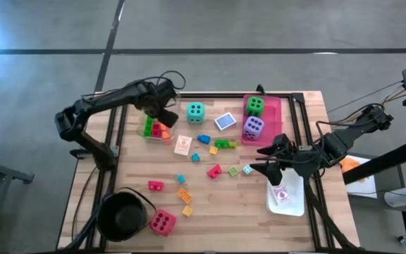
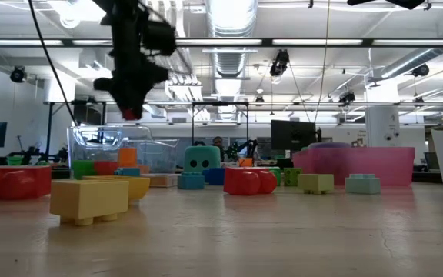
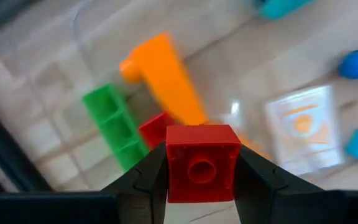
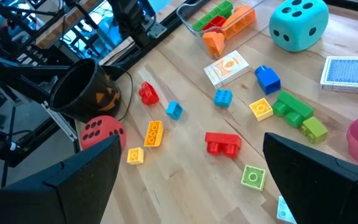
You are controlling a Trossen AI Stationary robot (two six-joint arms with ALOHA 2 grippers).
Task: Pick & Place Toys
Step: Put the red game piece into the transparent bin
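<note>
Dice: four; green (image 1: pixel 254 106) and purple (image 1: pixel 253 127) lay in the pink tray (image 1: pixel 285 107).
Left gripper (image 3: pixel 202 168): clamped a red block (image 3: pixel 202 163).
Right gripper (image 1: pixel 268 159): spread apart, near that tray.

table (image 1: pixel 259 212) from above: a clear tray (image 1: pixel 157 129) at the far left holds several blocks, with the left gripper (image 1: pixel 162 113) over it, its jaws closed on a block (image 3: pixel 202 163). to its right stand one die (image 1: pixel 195 111) and a card (image 1: pixel 225 121). at the far right a tray (image 1: pixel 280 116) holds two dice (image 1: pixel 254 116). loose blocks (image 1: pixel 213 171) lie mid-table. a pot (image 1: pixel 124 214) and another die (image 1: pixel 162 222) sit at the near left. the right gripper (image 1: pixel 268 159) hangs beside a near-right tray (image 1: pixel 294 208) holding a card (image 1: pixel 282 195).
</note>
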